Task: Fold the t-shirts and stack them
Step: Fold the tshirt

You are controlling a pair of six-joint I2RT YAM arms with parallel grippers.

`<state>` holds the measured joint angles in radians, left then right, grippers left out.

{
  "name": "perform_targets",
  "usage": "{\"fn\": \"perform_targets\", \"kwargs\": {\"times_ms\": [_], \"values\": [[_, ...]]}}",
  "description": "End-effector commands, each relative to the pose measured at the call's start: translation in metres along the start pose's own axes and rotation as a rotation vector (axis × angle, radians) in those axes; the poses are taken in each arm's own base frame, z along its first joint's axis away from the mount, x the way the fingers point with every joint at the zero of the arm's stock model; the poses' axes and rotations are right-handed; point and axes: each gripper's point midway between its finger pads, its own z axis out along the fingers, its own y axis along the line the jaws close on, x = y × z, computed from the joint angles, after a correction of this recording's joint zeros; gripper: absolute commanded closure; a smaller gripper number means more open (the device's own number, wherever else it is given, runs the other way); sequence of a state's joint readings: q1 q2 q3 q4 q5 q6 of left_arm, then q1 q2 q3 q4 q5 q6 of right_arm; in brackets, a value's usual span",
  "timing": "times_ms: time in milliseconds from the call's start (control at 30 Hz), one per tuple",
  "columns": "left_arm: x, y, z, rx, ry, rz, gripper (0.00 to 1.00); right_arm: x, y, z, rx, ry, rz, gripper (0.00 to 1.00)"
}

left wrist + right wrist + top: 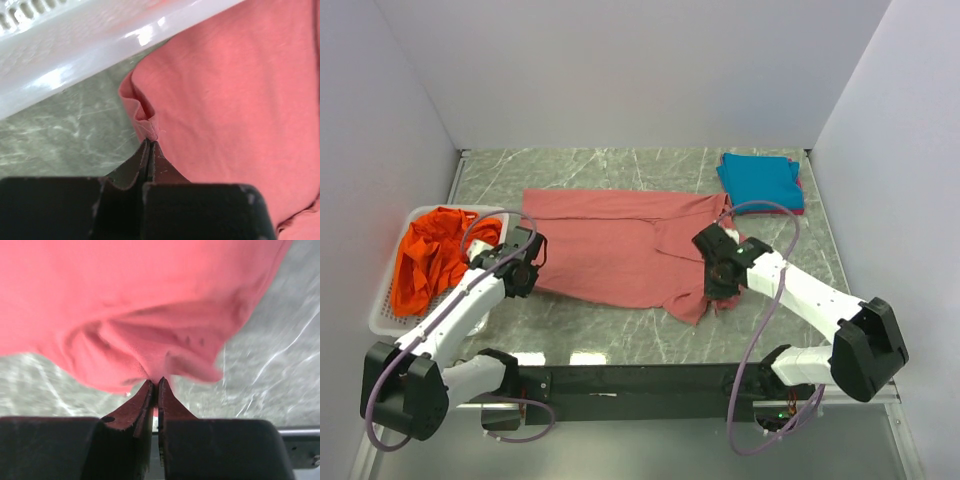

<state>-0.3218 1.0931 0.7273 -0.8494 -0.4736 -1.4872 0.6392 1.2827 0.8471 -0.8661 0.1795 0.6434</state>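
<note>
Salmon-red cloth covers the middle of the grey marbled bench (580, 330). This is the salmon-red shirt (610, 250), lying mostly spread out, its left edge just beside the white basket (382, 318) and one sleeve folded in over the shirt's right part.

In the left wrist view we see the left fingers (139, 161) pressed together on a small pinch of that shirt's edge (150, 127), with the cloth puckered just above the tips. The basket's rim (75, 55) runs close by and bare bench (60, 135) shows between them.

In the right wrist view the right fingers (144, 401) are also drawn tight on a gathered fold of the same shirt (150, 305). It bunches and sags above the tips, with bench (280, 355) showing to the side. From above, this grip sits at the shirt's near right part, where the cloth is rumpled.

The orange shirt (432, 262) lies crumpled in the basket at the left. The teal shirt (758, 180) sits folded at the far right of the bench, with a thin edge of the magenta shirt (802, 200) peeking out beneath it.
</note>
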Motion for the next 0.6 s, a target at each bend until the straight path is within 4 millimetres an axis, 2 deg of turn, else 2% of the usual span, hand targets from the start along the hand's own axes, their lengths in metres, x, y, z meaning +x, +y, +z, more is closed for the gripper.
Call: {"fn": "perform_targets", "kwargs": {"times_ms": [0, 267, 567], "values": [[-0.017, -0.021, -0.004, 0.040, -0.044, -0.018, 0.99, -0.037, -0.002, -0.019, -0.008, -0.082, -0.041, 1.00], [-0.040, -0.051, 0.001, 0.077, -0.068, -0.041, 0.99, -0.110, 0.003, -0.039, -0.024, -0.191, 0.008, 1.00], [-0.062, -0.089, 0.015, 0.080, -0.108, -0.031, 0.99, -0.175, 0.013, -0.039, -0.034, -0.246, 0.040, 1.00]]}}
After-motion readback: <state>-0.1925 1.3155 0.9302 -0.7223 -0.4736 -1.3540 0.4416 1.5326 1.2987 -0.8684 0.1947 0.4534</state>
